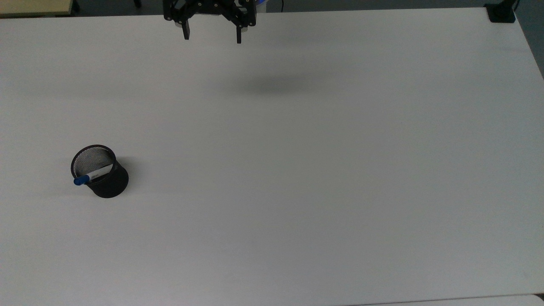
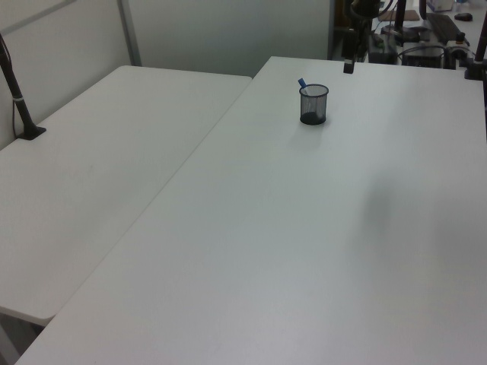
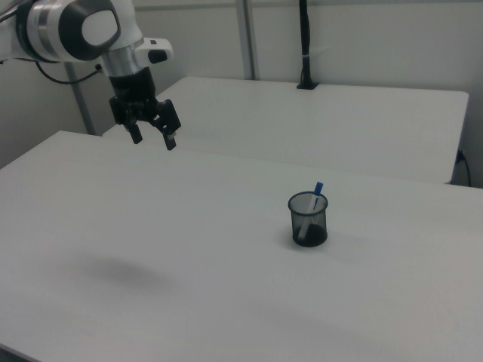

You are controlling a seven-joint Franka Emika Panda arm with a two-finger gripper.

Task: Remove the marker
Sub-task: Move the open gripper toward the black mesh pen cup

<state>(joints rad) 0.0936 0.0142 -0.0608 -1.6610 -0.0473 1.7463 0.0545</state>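
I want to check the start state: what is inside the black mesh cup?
One marker stands tilted inside the mesh cup, its blue cap leaning on the rim and poking above it. Nothing else shows inside. The marker's lower end is covered by the cup's wall.

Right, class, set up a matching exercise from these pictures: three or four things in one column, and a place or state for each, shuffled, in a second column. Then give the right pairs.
Things:
1. marker
2. mesh cup
3. gripper
4. table

Places or states:
A. held up in the air, fingers spread apart, holding nothing
B. leans inside the cup, blue cap over the rim
C. white and flat, carries the cup
D. stands upright near the top view's left edge

Pairs: 1-B, 2-D, 3-A, 4-C
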